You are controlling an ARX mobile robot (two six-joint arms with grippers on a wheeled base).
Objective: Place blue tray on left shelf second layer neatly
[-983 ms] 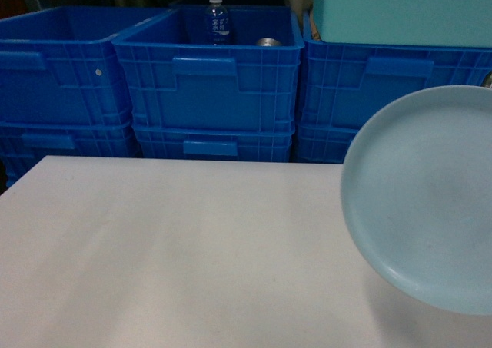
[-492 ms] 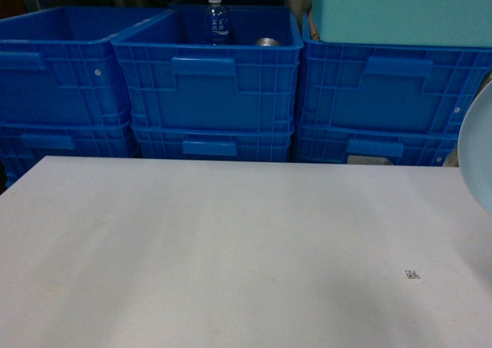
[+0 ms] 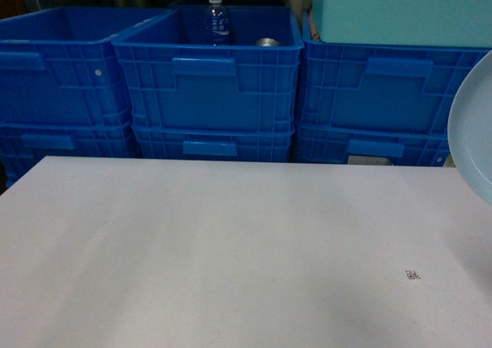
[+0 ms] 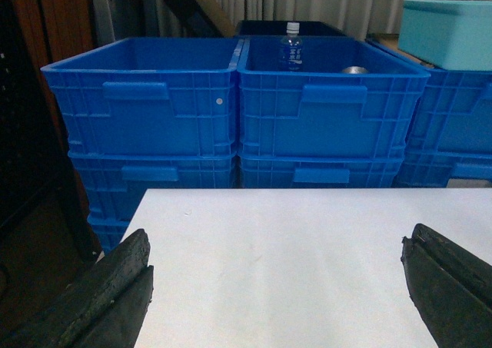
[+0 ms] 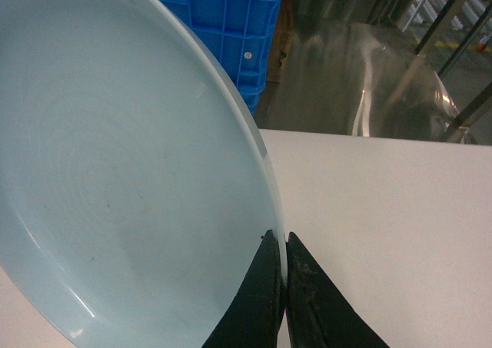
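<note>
The tray is pinched by its rim in the right pincer and held up over the table, ready for the shelf. The left pincer is wide apart.

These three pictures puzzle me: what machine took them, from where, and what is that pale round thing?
A wheeled robot with two arms took them. One camera on its body looks forward over a white table at stacked blue crates; a water bottle stands in one. The other two cameras sit on the wrists. The left gripper is open and empty, its two dark fingers spread wide above the table. The right gripper is pinched shut on the rim of a pale blue tray, held up off the table. In the forward view the tray shows only at the right edge.
</note>
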